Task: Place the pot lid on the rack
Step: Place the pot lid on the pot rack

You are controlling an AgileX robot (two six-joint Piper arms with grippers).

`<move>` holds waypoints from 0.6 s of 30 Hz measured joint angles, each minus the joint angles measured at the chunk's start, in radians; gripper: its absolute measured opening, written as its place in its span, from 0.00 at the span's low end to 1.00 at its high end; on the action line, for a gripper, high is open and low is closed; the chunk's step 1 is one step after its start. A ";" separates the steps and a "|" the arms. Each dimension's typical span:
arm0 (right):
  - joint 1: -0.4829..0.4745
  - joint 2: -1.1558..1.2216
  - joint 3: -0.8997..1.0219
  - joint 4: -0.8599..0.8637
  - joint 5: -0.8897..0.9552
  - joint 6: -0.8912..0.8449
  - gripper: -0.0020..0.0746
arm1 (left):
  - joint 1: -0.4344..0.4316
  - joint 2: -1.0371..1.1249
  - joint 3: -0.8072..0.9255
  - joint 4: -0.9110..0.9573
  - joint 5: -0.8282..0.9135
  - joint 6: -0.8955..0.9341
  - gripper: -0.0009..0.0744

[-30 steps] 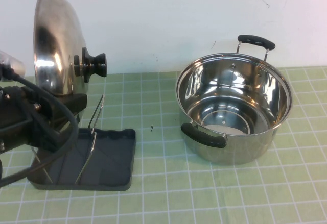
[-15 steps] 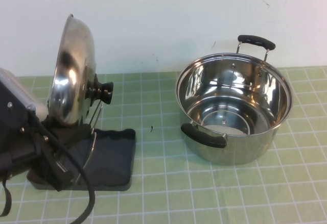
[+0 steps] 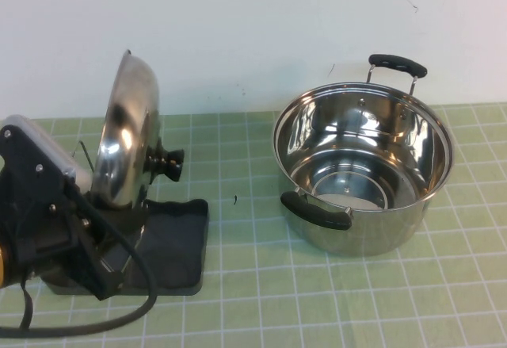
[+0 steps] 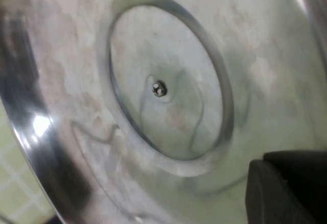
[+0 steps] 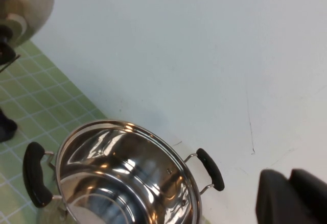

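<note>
Lid: one round shiny steel pot lid [image 3: 127,138] with black knob, on edge over the rack, near table's left edge.
Rack: one black tray rack [image 3: 170,241].
Pot: one deep steel pot [image 3: 363,166], right side.
My left gripper [image 3: 119,205]: at the lid's lower left rim; grip state I cannot tell.
My right gripper [image 5: 294,196]: out of the high view, finger state unclear.

Bright, even light fills the scene, with soft shadows. Glare streaks the pot lid [image 3: 127,138] and pot [image 3: 363,166]. The left wrist view is blurred.
</note>
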 joint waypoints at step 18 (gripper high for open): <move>0.000 0.000 0.000 0.013 0.000 0.000 0.08 | 0.000 0.105 0.000 0.000 0.026 -0.153 0.10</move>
